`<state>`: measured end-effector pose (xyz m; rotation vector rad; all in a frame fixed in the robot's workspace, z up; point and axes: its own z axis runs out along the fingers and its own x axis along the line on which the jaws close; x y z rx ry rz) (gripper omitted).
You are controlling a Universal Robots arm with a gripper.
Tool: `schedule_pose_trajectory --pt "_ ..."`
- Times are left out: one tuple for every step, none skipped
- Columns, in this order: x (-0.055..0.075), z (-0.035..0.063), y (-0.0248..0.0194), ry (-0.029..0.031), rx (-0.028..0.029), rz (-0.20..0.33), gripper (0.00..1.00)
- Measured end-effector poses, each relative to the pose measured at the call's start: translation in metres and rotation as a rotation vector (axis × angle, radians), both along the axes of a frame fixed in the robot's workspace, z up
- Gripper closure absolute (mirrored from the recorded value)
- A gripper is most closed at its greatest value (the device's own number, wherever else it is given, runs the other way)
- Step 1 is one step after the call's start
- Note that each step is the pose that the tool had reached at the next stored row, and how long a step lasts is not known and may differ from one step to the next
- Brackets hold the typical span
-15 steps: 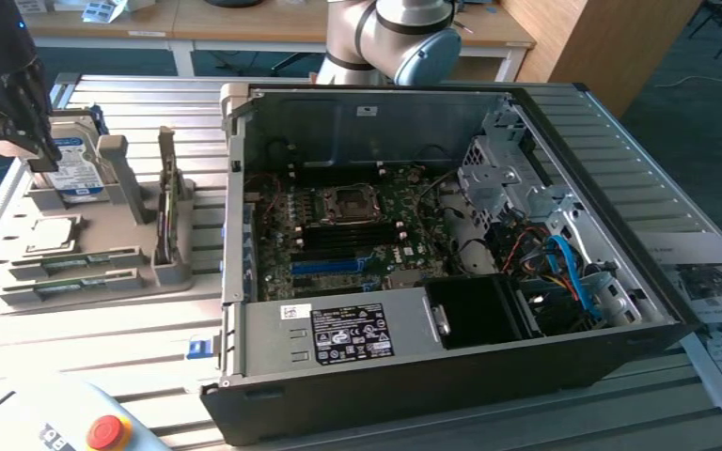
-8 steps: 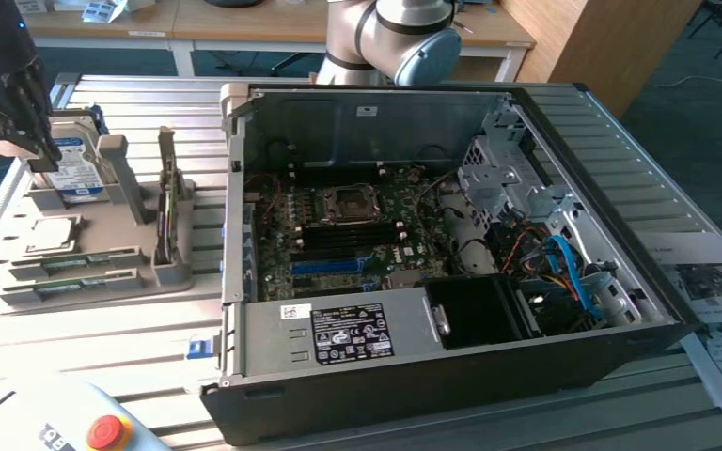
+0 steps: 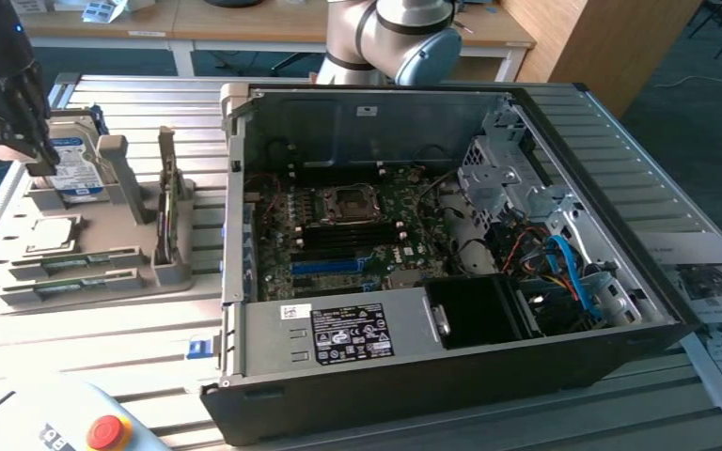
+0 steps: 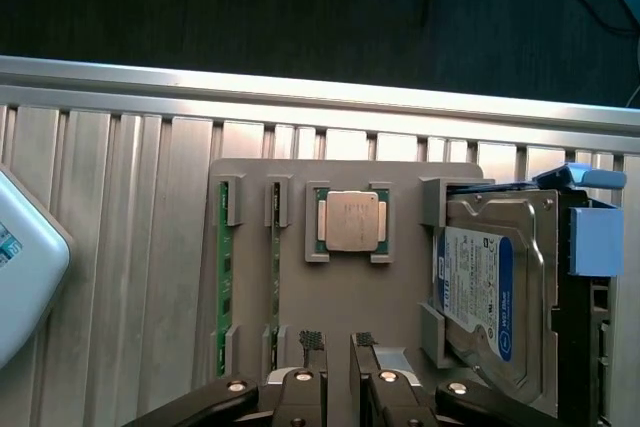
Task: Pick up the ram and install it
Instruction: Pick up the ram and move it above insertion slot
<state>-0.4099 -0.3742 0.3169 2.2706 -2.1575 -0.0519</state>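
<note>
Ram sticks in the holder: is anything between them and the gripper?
Nothing visible. The gripper is open and empty above the holder. The two ram sticks stand on edge in their slots, uncovered. The processor and hard drive sit beside them, not over them.

The tool is cut off by the wrist view's edge. The rams stand edge-on, faces hidden. The drive label's print is unreadable.

on holder: processor between ram and hard drive | case: exterior view's right
</note>
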Motion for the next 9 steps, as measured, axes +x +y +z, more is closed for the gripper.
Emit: schedule_pose_trajectory --pt "0.000 0.0000 -0.0016 0.0001 0.0000 0.000 0.76" --pt "0.000 0.0001 -0.0034 0.0001 0.0000 0.000 0.76" --pt "0.000 0.0000 -0.0053 0.0000 0.0000 0.000 0.76" --pt "0.000 0.0001 -0.0072 0.0002 0.0000 0.000 0.76" --pt "0.000 0.0000 -0.0091 0.0003 0.0000 0.000 0.76" --pt "0.000 0.0000 -0.0110 0.0003 0.0000 0.000 0.76" --pt "0.000 0.0000 -0.0128 0.0003 0.0000 0.000 0.76" --pt "0.000 0.0000 -0.0146 0.0003 0.0000 0.000 0.76" --pt "0.000 0.0001 -0.0166 0.0004 -0.0001 0.000 0.76"
